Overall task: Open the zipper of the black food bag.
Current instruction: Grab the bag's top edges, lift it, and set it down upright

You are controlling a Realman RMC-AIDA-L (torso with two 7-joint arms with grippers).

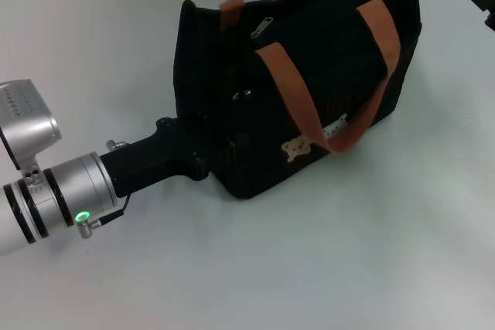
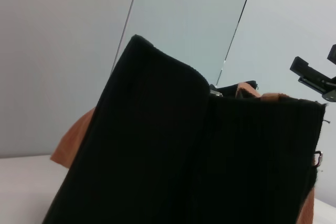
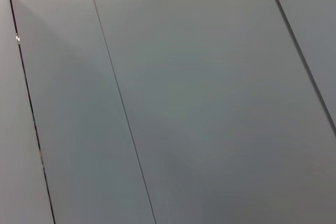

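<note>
I saw bright, even light on the white table (image 1: 309, 268). The black food bag (image 1: 309, 75) cast only a soft shadow. Up close, its cloth looked dark and blurry. The wall panels (image 3: 199, 103) looked gray and dim.

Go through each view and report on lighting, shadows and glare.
Head view: even, soft light; the boxy black fabric food bag throws only a faint shadow on the white table; the left end effector merges with the dark fabric; a green indicator light glows on the wrist. Left wrist view: the bag's black side fills much of the lower half, nearly featureless. Right wrist view: only plain grey wall panels, no glare.
</note>
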